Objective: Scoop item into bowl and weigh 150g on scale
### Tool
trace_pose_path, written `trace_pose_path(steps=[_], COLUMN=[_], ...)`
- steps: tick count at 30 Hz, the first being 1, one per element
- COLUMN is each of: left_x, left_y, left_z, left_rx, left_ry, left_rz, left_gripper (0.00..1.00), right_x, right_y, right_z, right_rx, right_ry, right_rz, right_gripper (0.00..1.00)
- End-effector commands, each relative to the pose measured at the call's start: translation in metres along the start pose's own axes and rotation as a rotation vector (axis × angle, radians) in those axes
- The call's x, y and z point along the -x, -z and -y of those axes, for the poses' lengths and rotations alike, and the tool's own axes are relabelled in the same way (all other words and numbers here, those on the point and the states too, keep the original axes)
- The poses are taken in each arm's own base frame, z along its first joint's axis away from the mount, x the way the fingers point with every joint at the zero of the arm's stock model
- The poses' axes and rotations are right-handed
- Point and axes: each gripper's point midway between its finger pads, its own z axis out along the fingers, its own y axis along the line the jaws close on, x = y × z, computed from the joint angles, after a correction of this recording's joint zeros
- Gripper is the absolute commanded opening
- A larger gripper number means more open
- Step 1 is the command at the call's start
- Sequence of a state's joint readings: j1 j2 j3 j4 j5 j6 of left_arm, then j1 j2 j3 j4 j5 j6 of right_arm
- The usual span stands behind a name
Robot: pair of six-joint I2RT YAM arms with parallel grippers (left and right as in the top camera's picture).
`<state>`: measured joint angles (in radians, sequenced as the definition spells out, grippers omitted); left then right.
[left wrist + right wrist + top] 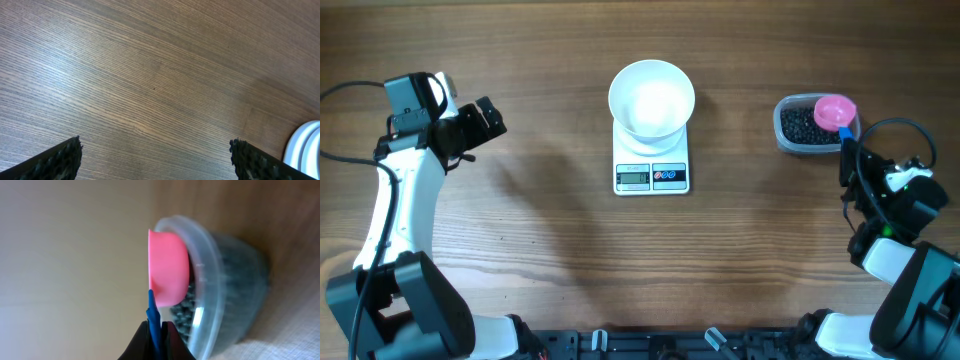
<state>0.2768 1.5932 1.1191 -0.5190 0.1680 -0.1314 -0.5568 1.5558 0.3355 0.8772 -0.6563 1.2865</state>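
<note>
Wood-grain table (540, 230), white scale (652, 178) at centre, clear plastic tub (782, 140) to the right

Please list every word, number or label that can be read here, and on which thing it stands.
None is readable.
The scale has a display and a button panel; any digits or print there are too small to read.
The bowl, clear tub and pink scoop show no writing.

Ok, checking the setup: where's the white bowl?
In the overhead view, the bowl sits on the scale at mid-table, well left of the clear tub.
</note>
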Motion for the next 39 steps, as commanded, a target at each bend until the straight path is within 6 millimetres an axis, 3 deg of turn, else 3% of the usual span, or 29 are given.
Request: trace_pose_path(steps=[1,7,13,20,23,29,34,39], left_x=[0.006,0.006,0.006,0.006,0.006,0.006,0.006,0.006], left_y=[0.007,0.007,0.007,0.007,0.007,0.007,0.007,0.007], left_z=[0.001,0.001,0.001,0.001,0.001,0.001,0.001,0.001], left_rx=[0.001,0.001,0.001,0.001,0.001,0.001,0.001,0.001], left_ry=[-0.026,-0.026,-0.026,-0.026,-0.026,-0.026,-0.026,-0.026], left_rz=[0.027,0.027,0.027,0.027,0.027,0.027,0.027,0.027], left_gripper=[1.0,1.0,1.0,1.0,1.0,1.0,1.0,1.0], right_x=[-0.007,-0.012,-0.001,0.016,0.02,0.012,0.003,-0.006], right_y=[-0.002,-0.003,0.007,0.015,0.026,0.056,0.079,0.084], right_z=[-0.018,-0.053,-0.113,-0.189,-0.212,-0.22,-0.187,-0.167], right_rx=[0.069,0.166,0.218,0.104,0.016,-0.159,-0.35,-0.464], right_ry=[0.037,0.039,0.105,0.31,0.419,0.558,0.709,0.825], right_rz=[-0.055,-0.138,-0.129,-0.149,-0.153,-0.193,-0.276,-0.332], right_gripper=[0.05,0.05,0.05,0.05,0.05,0.05,0.05,0.05])
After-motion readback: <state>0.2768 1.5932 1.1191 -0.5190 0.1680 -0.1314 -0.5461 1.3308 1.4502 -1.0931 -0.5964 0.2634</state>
